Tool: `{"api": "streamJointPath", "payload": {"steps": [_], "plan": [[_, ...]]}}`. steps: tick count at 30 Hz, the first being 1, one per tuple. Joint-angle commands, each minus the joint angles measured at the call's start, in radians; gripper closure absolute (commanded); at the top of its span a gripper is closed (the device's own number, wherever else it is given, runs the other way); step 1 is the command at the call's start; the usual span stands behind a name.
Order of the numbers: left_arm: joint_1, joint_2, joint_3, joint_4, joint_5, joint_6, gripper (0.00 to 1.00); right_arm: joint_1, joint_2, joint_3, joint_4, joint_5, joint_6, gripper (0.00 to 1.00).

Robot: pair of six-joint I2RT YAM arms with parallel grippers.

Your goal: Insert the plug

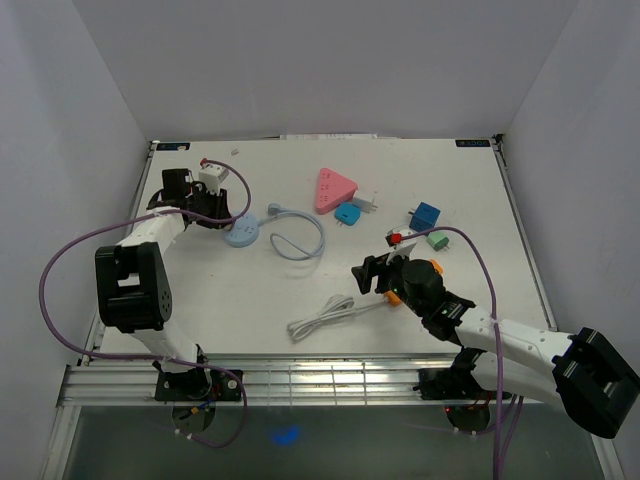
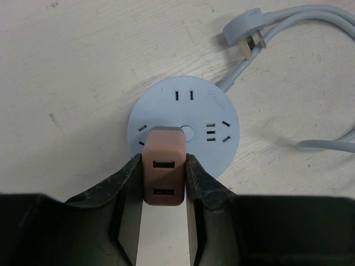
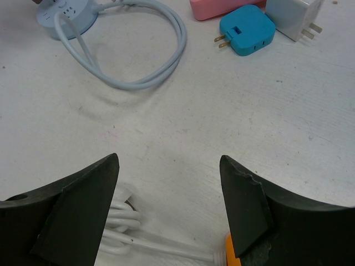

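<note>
My left gripper (image 2: 163, 185) is shut on a pinkish-brown USB charger plug (image 2: 163, 166), with its two USB ports facing the camera. The plug stands over the near-left part of the round light-blue power socket (image 2: 186, 111). Its prongs are hidden, so I cannot tell if they are in the slots. In the top view the left gripper (image 1: 207, 212) is at the left edge of the round socket (image 1: 243, 234). My right gripper (image 3: 169, 188) is open and empty above bare table, and it also shows in the top view (image 1: 368, 274).
The socket's light-blue cable (image 1: 300, 240) loops to its right. There is a pink triangular power strip (image 1: 334, 188), a blue plug (image 1: 347, 214), a white charger (image 1: 369, 203), a blue cube (image 1: 425, 215) and a green adapter (image 1: 436, 241). A coiled white cable (image 1: 322, 316) lies near the right gripper.
</note>
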Motion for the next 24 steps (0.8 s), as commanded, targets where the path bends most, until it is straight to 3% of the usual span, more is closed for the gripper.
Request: {"api": "streamJointPath", "payload": {"steps": [1,24], "plan": [[-0.004,0.0,0.031,0.0,0.008,0.01,1.0,-0.008,-0.006,-0.001,0.021,-0.006,0.011,0.21],[-0.004,0.031,0.046,0.02,0.0,0.01,1.0,-0.018,-0.012,-0.002,0.021,-0.017,0.012,0.21]]}}
